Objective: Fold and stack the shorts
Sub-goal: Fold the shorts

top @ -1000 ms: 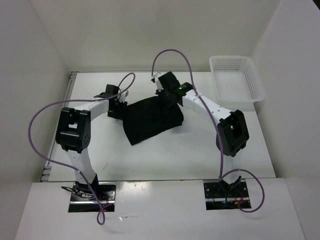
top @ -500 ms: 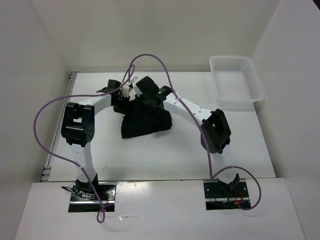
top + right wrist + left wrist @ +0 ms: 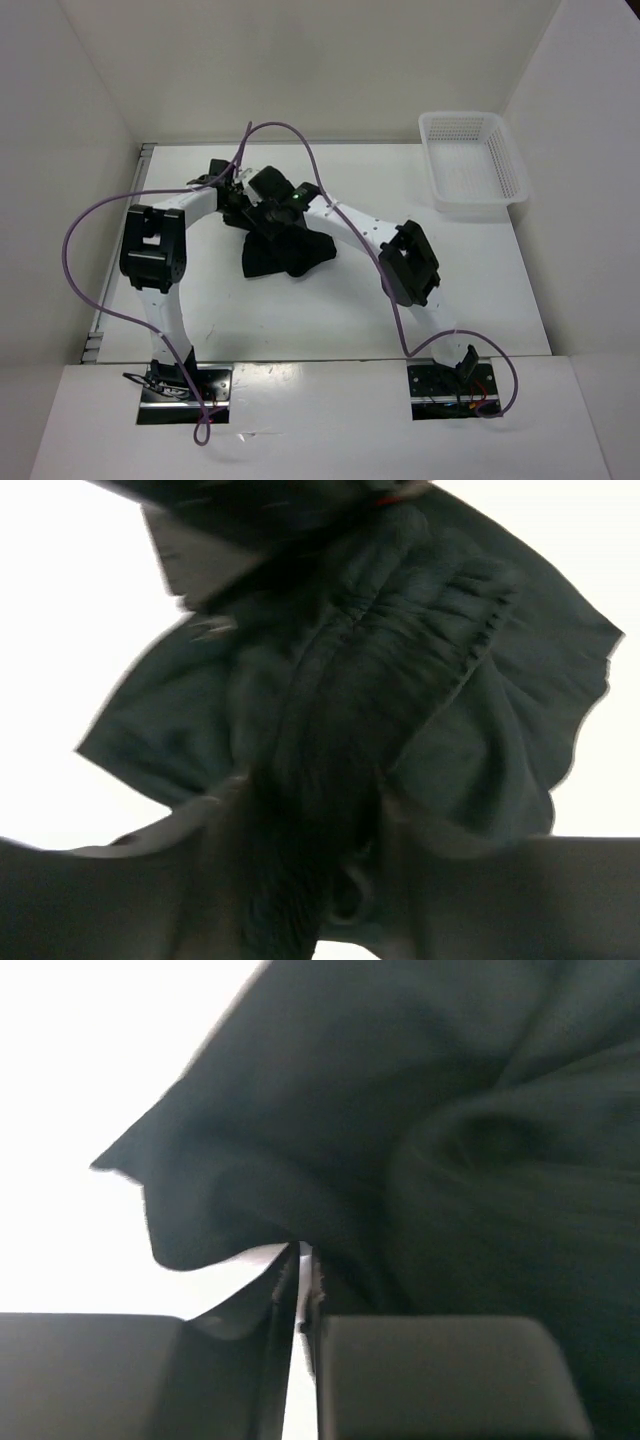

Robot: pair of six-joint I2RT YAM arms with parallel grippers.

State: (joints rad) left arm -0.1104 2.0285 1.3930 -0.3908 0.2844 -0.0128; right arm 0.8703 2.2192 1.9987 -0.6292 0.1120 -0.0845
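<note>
The black shorts [image 3: 288,250] lie bunched in a crumpled heap on the white table, left of centre. Both grippers meet at the heap's far edge. My left gripper [image 3: 238,196] sits at the far-left corner. In the left wrist view its jaws [image 3: 300,1260] stand almost together, with a thin edge of the shorts [image 3: 400,1110] pinched at their tips. My right gripper [image 3: 272,203] is right beside it. In the right wrist view it [image 3: 310,810] is half open over a thick gathered fold of the shorts [image 3: 420,610], whose elastic waistband shows.
A white mesh basket [image 3: 470,165] stands at the far right corner of the table. Purple cables [image 3: 290,135] arc over both arms. White walls [image 3: 90,150] close in the table on the left, back and right.
My right gripper has swung left across the table to beside the left gripper, dragging the shorts' right side with it. The flat shorts have become a narrower, bunched heap.
</note>
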